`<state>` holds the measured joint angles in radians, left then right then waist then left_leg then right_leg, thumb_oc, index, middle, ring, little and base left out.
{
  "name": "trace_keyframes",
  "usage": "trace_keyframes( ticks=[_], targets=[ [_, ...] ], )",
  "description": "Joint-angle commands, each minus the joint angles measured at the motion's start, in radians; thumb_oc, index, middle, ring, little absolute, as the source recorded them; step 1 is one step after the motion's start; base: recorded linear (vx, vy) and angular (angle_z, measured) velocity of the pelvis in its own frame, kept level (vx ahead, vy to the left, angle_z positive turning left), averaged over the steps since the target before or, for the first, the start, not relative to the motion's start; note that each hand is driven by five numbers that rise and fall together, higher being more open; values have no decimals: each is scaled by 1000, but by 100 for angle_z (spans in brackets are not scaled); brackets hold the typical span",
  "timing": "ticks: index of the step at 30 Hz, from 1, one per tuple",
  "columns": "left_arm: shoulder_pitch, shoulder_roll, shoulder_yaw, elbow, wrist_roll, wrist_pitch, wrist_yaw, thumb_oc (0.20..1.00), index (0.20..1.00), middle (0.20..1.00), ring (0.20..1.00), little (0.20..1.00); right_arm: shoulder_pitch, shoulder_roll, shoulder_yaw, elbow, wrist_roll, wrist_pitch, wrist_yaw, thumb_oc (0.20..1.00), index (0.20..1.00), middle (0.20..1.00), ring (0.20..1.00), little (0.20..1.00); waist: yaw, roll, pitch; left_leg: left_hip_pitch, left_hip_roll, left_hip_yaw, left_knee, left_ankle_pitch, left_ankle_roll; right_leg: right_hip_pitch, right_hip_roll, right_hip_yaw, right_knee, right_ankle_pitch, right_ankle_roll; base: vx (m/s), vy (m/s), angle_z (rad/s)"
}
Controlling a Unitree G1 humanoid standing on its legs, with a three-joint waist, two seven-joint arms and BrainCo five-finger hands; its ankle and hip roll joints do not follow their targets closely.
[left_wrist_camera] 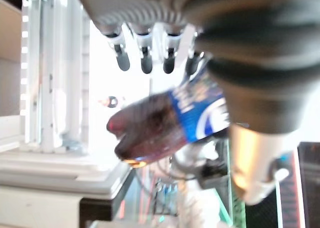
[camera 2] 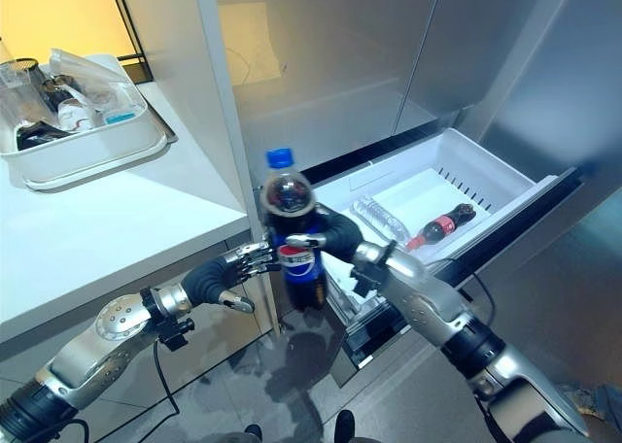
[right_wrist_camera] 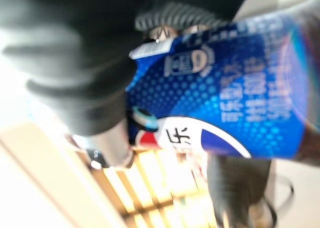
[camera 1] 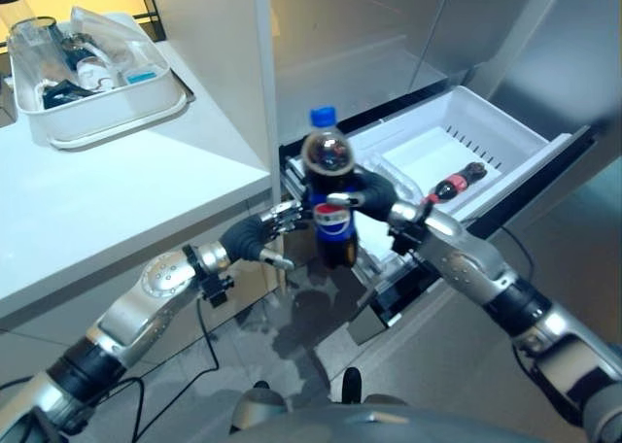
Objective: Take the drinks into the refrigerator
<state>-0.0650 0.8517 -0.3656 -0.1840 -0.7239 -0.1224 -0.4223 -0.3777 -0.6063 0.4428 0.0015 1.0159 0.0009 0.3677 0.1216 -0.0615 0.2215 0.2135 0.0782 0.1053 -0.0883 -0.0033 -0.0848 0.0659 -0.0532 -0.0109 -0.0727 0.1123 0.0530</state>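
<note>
My right hand [camera 1: 374, 192] is shut on a dark cola bottle [camera 1: 330, 200] with a blue cap and blue label, holding it upright in the air in front of the fridge's open white drawer [camera 1: 505, 122]. Seen from the right wrist, the label [right_wrist_camera: 225, 103] lies against the palm. Just to the bottle's left is my left hand [camera 1: 255, 237], open, its fingers [left_wrist_camera: 145, 58] reaching toward the bottle [left_wrist_camera: 160, 125] without gripping it. In the drawer lie a small red-labelled cola bottle [camera 1: 457, 183] and a clear water bottle [camera 2: 379, 220].
A white counter [camera 1: 97, 200] stands at the left, its corner close to my left hand. On its far end sits a white tray [camera 1: 107, 113] holding glassware. Steel fridge doors [camera 2: 330, 64] rise behind the drawer. Grey floor lies below.
</note>
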Motion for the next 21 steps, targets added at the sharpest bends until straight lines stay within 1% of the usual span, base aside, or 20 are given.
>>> trace_keyframes(
  ticks=[1,2,6,7,9,10,11,12,16,18,19,21],
  targets=[
    [-15,0,19,-55,-44,-51,-13,1000,1000,1000,1000,1000,-75,-53,-126,-113,87,-139,4,200,200,200,200,200,0,5,-19,-13,-4,-49,1,-63,37,-17,-111,-88,153,-74,112,0,0,0],
    [27,-8,49,-57,-42,-51,-18,1000,1000,1000,1000,1000,-31,-65,-188,-120,90,-155,0,200,200,200,200,200,-2,4,-19,-13,-5,-49,1,-65,38,-18,-111,-87,153,-74,113,0,0,0],
    [102,-42,108,-51,-46,-49,-21,1000,1000,1000,1000,1000,48,-77,-297,-146,86,-183,-9,200,200,200,200,200,-6,3,-19,-13,-6,-48,1,-66,40,-19,-110,-86,153,-75,113,0,0,0],
    [104,-42,109,-52,-46,-49,-21,1000,1000,1000,1000,1000,50,-76,-298,-148,86,-183,-9,200,200,200,200,200,-6,3,-20,-13,-6,-48,1,-66,40,-19,-110,-86,153,-76,113,0,0,0],
    [149,-67,150,-48,-56,-45,-22,1000,1000,1000,1000,1000,97,-82,-362,-163,86,-198,-13,200,200,200,200,200,-10,1,-19,-13,-7,-48,1,-67,40,-20,-109,-84,153,-75,114,0,0,0],
    [149,-67,150,-48,-56,-45,-22,1000,1000,1000,1000,1000,98,-82,-362,-163,86,-198,-13,200,200,200,200,200,-10,1,-19,-13,-7,-48,1,-67,40,-20,-109,-84,153,-75,114,0,0,0],
    [176,-83,186,-44,-54,-49,-20,1000,1000,1000,1000,1000,126,-90,-413,-168,80,-210,-18,200,200,200,200,200,-12,0,-19,-13,-7,-47,1,-68,41,-20,-109,-84,153,-76,114,0,0,0],
    [189,-97,203,-46,-55,-51,-15,1000,1000,1000,1000,1000,142,-93,-435,-177,74,-216,-21,200,200,200,200,200,-12,-1,-20,-13,-6,-47,1,-69,41,-20,-108,-84,152,-76,114,0,0,0],
    [229,-130,261,-54,-38,-69,-9,1000,1000,1000,1000,1000,178,-100,-510,-181,58,-238,-37,200,200,200,200,200,-14,-4,-20,-14,-6,-44,1,-71,42,-23,-107,-82,153,-78,114,0,0,0],
    [238,-139,270,-59,-38,-71,-8,1000,1000,1000,1000,1000,189,-101,-523,-190,52,-241,-38,200,200,200,200,200,-14,-4,-20,-14,-6,-45,1,-71,42,-23,-107,-80,154,-78,114,0,0,0],
    [252,-155,293,-66,-33,-80,-9,1000,1000,1000,1000,1000,202,-112,-561,-200,35,-251,-46,200,200,200,200,200,-14,-6,-19,-14,-5,-45,1,-71,43,-25,-106,-78,154,-80,113,0,0,0],
    [259,-163,300,-67,-26,-86,-8,1000,1000,1000,1000,1000,205,-106,-570,-192,38,-257,-48,200,200,200,200,200,-12,-7,-19,-14,-5,-45,1,-72,43,-27,-105,-78,155,-80,113,0,0,0]
  ],
)
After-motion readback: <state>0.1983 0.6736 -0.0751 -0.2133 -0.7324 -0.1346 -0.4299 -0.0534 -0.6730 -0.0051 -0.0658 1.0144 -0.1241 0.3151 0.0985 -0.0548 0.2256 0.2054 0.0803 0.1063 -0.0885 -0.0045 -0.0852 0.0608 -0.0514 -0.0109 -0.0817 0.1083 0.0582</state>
